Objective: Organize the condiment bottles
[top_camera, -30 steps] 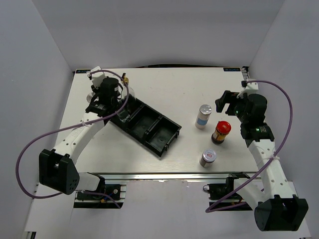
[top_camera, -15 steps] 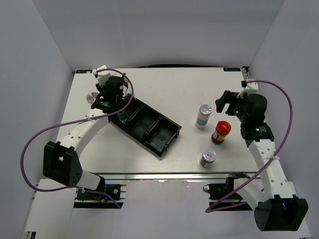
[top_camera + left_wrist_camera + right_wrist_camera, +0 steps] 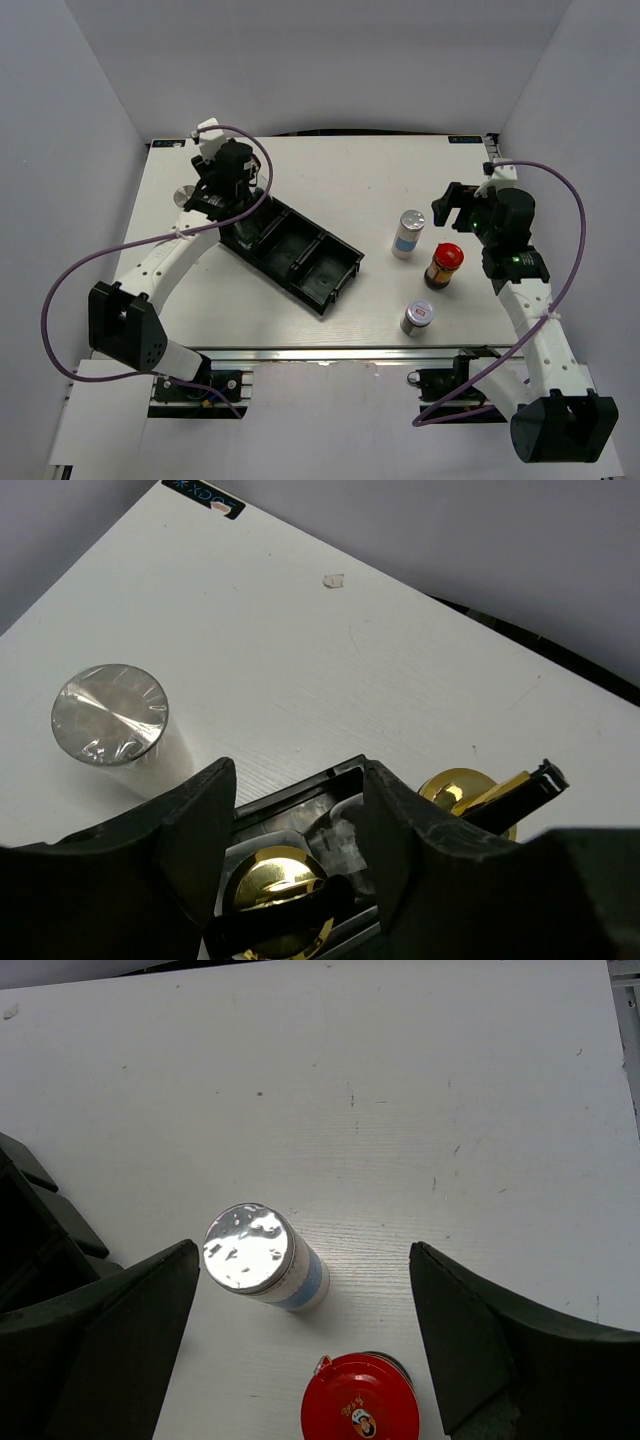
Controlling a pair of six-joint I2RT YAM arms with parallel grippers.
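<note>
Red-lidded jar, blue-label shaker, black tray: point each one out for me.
red-lidded jar (image 3: 360,1400), right wrist view, on its red lid.
blue-label shaker (image 3: 248,1248), right wrist view, on its silver lid.
black tray (image 3: 327,274), top external view, on its bare end compartment.

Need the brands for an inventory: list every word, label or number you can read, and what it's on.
Nothing reads clearly.
Dark sticker on the table, at its far edge: lettering too blurred.
Red-lidded jar: lid emblem too small.
Blue-banded jar: label illegible.
Nearest silver-lidded jar: lid mark too small.
</note>
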